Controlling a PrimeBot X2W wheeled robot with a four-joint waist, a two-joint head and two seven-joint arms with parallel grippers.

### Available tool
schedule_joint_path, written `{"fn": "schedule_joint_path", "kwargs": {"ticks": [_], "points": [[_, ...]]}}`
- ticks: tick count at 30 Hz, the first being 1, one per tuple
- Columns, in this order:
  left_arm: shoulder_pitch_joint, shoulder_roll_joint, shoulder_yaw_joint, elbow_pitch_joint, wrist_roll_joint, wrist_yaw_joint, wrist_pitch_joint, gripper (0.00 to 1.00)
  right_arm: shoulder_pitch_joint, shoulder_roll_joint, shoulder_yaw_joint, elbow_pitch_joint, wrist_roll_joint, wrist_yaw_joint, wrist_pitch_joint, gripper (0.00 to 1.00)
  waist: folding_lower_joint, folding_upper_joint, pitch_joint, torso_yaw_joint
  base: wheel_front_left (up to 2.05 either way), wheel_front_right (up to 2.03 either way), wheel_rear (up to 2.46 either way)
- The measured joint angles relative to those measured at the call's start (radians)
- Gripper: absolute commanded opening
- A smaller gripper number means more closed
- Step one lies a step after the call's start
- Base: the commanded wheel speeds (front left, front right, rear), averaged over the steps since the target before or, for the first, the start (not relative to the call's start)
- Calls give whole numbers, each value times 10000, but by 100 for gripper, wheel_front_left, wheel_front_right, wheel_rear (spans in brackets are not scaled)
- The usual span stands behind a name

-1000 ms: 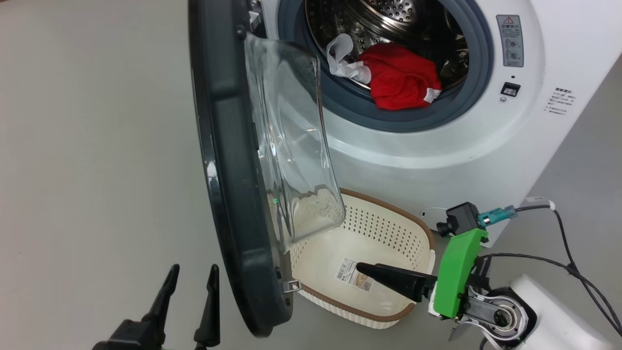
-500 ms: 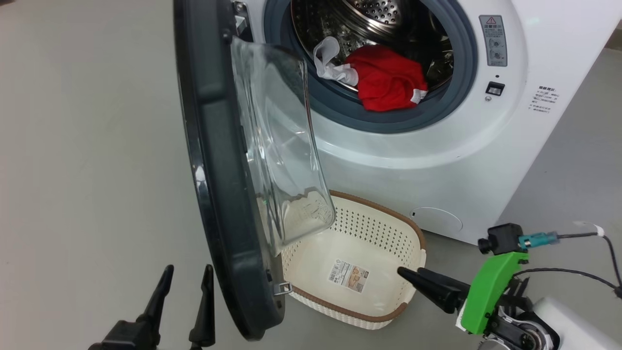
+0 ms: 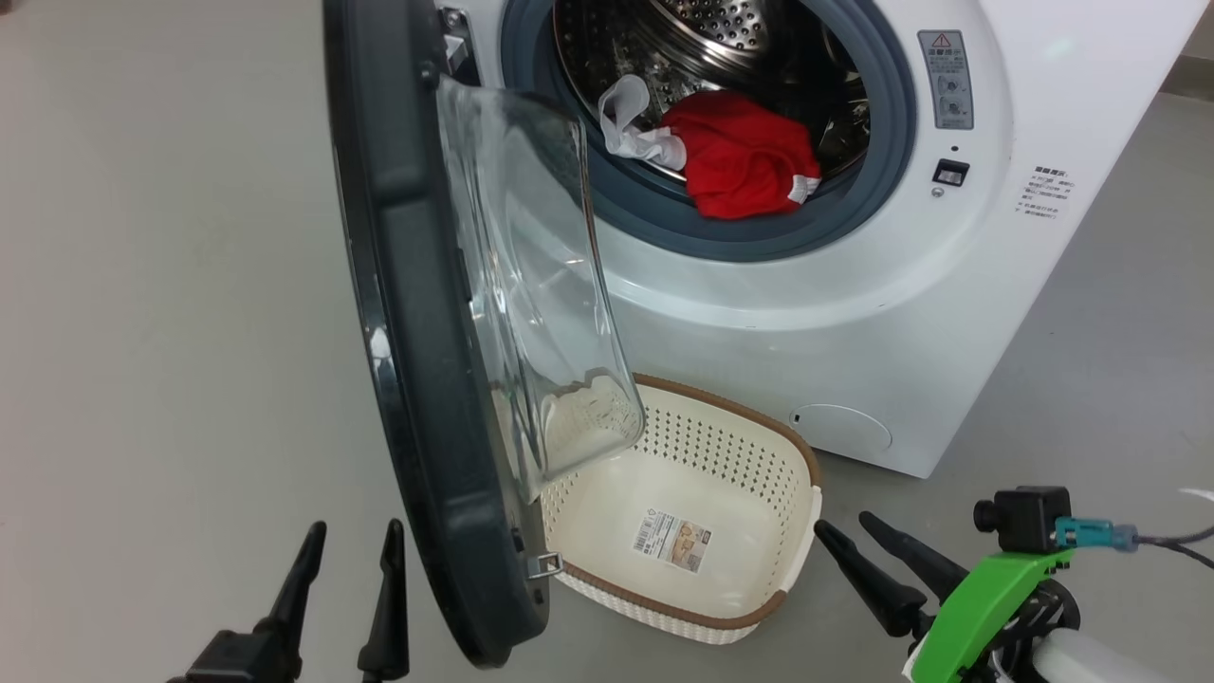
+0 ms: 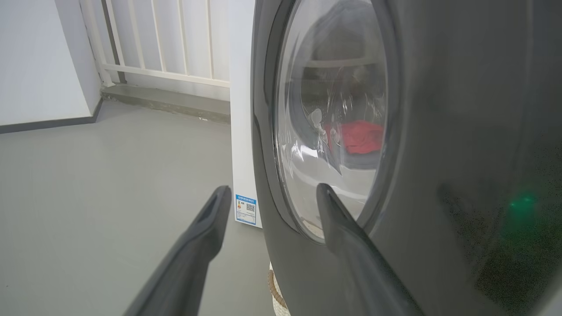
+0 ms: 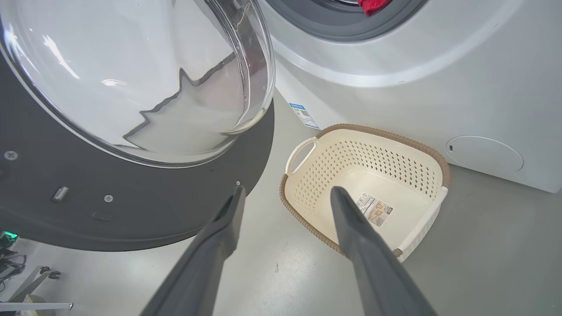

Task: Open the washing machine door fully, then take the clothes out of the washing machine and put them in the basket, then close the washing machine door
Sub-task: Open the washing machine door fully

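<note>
The door half-hides the basket; left end effector, right end effector both released.

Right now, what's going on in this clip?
The washing machine door stands open. The clothes lie inside the washing machine, and the basket on the floor below holds none yet. The left gripper and right gripper are both open, holding nothing, low beside the door and basket.
</note>
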Motion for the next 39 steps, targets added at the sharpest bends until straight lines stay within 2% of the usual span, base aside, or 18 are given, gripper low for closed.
{"fn": "schedule_joint_path", "kwargs": {"ticks": [4, 9, 19, 29, 39], "points": [[142, 0, 29, 33, 0, 0, 0, 100, -2, -17, 508, 247, -445, 6, -782, 100, 0, 0, -33, -58, 0, 0, 0], [145, 0, 46, 38, 0, 0, 0, 100, 5, 56, 506, 604, -1028, 10, -982, 100, 0, 0, -52, -121, 0, 0, 0], [151, 0, 56, 58, 0, -2, 0, 100, 1021, 859, -2104, 458, -3386, 10, -991, 100, 0, 0, -126, -120, 0, 0, 0], [186, 0, 82, 94, 4, -75, 0, 100, 2082, 1749, -4075, -268, -5952, 10, -993, 100, 0, 0, -188, -91, 0, 0, 0], [187, 0, 109, 105, 13, -88, 0, 100, 2405, 2502, -5960, -767, -7578, 12, -1009, 100, 0, 0, -187, -105, 0, 0, 0]]}}
